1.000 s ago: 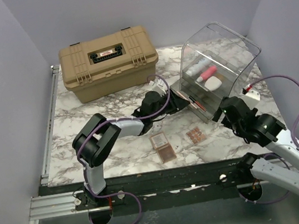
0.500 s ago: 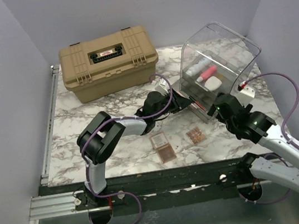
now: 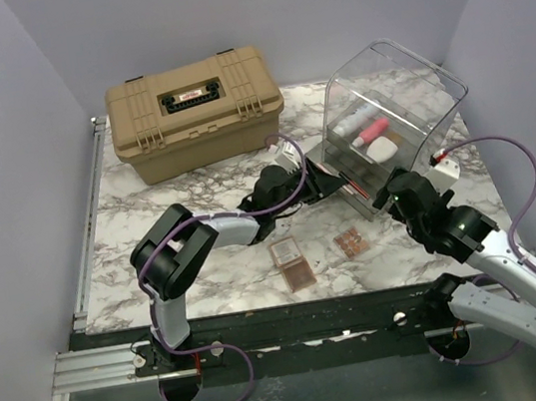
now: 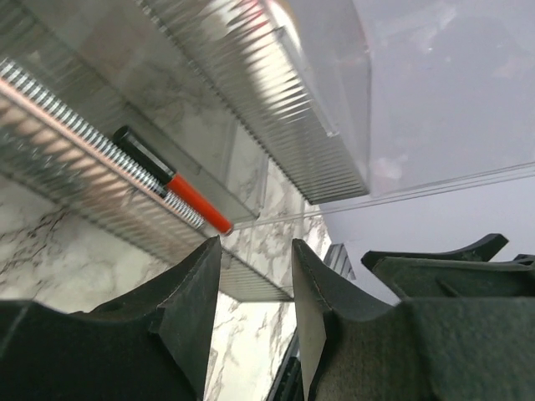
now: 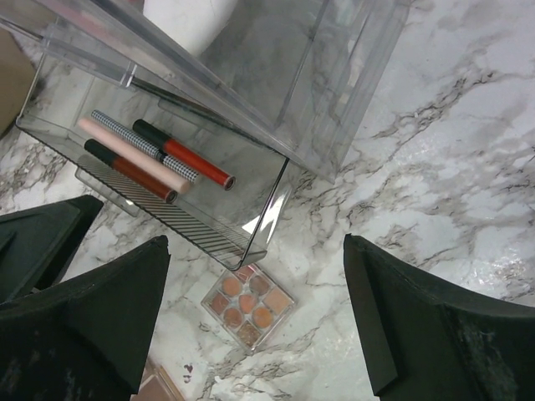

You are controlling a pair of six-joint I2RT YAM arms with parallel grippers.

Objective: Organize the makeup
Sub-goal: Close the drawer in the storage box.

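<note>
**Right wrist view.** The lowest drawer of the clear bin stands drawn out over the marble surface. Four pencils lie parallel on its floor, touching or nearly so:
- a red-and-black pencil
- a checkered pencil
- a pale pink pencil
- a dark red pencil

The right fingers are spread wide with nothing between them, over the drawer's near corner. The pencils lie beyond the fingertips, toward the upper left. Just below that corner a nine-pan palette rests on the surface, with its top corner partly behind the drawer wall.

**Left wrist view.** The left fingers stand narrowly apart and are clamped on nothing. Their tips are just short of the ribbed drawer rim. One pencil with a red and a black section shows through the clear wall, just beyond the left-hand fingertip. Which of the drawer's pencils it is cannot be told.

**Top view.**
- The bin stands at the right rear of the surface. Its upper part holds a white tube, a pink tube and a white oval piece, side by side.
- The two arms meet at the drawer, the left from the near left and the right from the near right.
- Two square palettes lie touching each other near the centre front, just left of the nine-pan palette.
- Bare marble runs from these to the left edge of the surface and back to the tan case at the left rear.
- Grey walls close the left, rear and right sides.
</note>
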